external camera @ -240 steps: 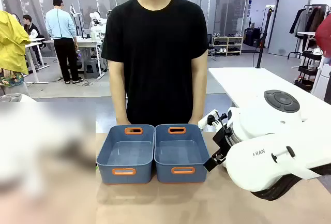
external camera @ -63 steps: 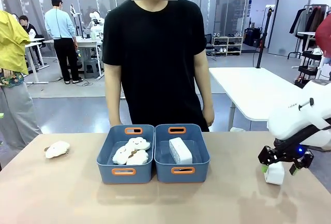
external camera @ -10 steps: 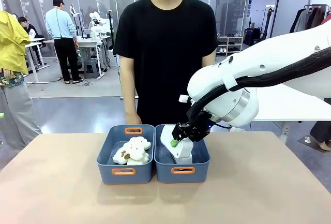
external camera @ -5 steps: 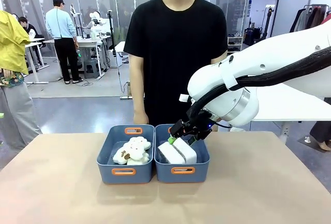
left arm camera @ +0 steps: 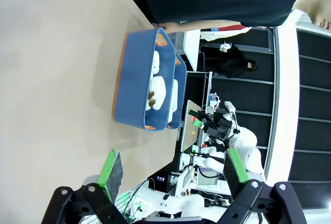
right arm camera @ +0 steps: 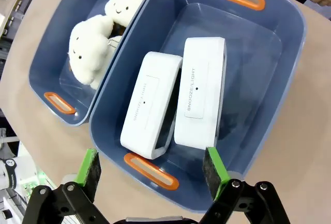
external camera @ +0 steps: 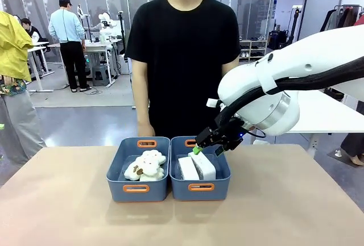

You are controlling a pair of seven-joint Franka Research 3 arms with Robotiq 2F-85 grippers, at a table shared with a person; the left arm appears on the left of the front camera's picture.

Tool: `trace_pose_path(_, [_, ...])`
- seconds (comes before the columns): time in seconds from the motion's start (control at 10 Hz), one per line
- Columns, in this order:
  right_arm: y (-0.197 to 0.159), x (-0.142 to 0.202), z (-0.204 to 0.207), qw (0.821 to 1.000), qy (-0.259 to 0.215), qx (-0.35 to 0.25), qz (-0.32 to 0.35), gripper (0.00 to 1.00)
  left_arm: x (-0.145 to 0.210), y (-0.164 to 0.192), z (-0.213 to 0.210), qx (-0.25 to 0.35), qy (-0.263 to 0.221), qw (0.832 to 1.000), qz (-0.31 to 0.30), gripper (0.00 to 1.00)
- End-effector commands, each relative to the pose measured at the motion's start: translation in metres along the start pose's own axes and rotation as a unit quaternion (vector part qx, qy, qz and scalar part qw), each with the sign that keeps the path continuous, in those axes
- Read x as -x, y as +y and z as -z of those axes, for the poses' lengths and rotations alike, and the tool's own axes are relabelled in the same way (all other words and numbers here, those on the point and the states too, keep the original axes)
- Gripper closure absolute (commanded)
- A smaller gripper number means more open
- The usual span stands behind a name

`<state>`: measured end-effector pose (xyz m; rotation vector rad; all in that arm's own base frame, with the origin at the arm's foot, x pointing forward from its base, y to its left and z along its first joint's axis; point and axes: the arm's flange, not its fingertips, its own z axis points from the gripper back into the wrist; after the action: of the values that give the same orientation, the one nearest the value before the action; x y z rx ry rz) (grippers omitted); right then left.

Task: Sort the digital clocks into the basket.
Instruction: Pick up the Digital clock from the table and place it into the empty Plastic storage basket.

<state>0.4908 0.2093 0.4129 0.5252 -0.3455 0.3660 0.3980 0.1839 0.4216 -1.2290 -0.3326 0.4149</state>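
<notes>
both digital clocks (right arm camera: 173, 100) lie inside the right-hand basket (right arm camera: 289, 53), side by side and touching along their long edges. the one nearer the middle of the basket lies flat with its printed face up. the one nearer the dividing wall leans on its long edge, partly propped against its neighbour. in the front view the same pair (external camera: 196, 167) shows as two white blocks standing slightly above the basket rim (external camera: 200, 187).

the right pincer (right arm camera: 151, 168) hangs directly above this basket, jaws spread wide and holding nothing, green pads (right arm camera: 214, 168) well clear of both clocks. the front view places it (external camera: 207, 149) just over the far end of the clocks, apart from them.

the neighbouring basket (external camera: 137, 188) holds the white cloud toys (external camera: 145, 165); no clock is mixed in with them.

the left pincer (left arm camera: 173, 171) stands open and empty, off to the side of the bench (left arm camera: 46, 69), well apart from both baskets.

a person in a black shirt (external camera: 182, 53) stands at the far edge of the bench, hands low behind the baskets.

judgement: no clock is visible on the open bench surface, so the sorting appears complete. what seems left is only for the right arm to clear the basket. the tilted clock is a minor finding, not a fault against the task.
</notes>
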Motion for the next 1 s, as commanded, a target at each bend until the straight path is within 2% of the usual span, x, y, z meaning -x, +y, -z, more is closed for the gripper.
trace_pose_path(0.0, [0.0024,-0.0103,0.0120,1.000,0.001,0.001,0.000,0.00,0.0004,-0.0046,-0.0031,-0.004,0.006,1.000,-0.005,0.00])
trace_pose_path(0.9, [0.0020,-0.0065,0.0103,1.000,0.004,-0.004,-0.002,0.00,0.0004,-0.0046,-0.0031,-0.004,0.006,1.000,-0.005,0.00])
